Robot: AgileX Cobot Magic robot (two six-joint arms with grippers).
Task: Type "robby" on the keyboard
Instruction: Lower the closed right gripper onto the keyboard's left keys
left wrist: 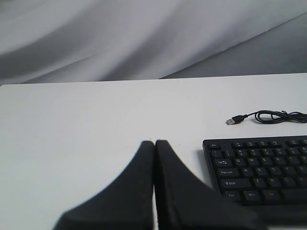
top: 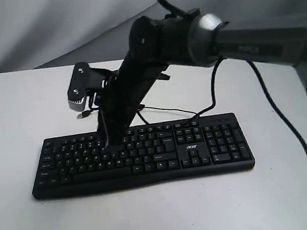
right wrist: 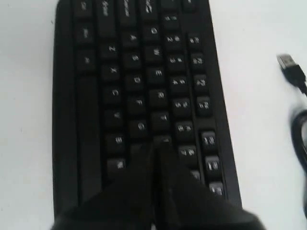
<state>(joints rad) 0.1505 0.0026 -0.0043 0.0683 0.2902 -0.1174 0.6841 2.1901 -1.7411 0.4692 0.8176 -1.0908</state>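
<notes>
The black keyboard (top: 163,157) with white legends and an "acer" logo lies across the white table (top: 21,107). My right gripper (top: 111,147) reaches over from the right and points down onto the left-middle letter keys. In the right wrist view the keyboard (right wrist: 139,81) fills the middle of the frame, and the right gripper (right wrist: 157,143) is shut, its tips touching or just above the key beyond T in the top letter row. My left gripper (left wrist: 154,142) is shut on nothing, over bare table beside the keyboard's (left wrist: 259,172) Esc and Ctrl end. It does not show in the exterior view.
The keyboard's thin black USB cable (top: 169,110) trails behind it on the table, ending in a loose plug (top: 83,115), (left wrist: 231,120), (right wrist: 288,64). The right arm's own thick cable (top: 292,128) hangs down at the right. Grey cloth (top: 51,27) backs the table.
</notes>
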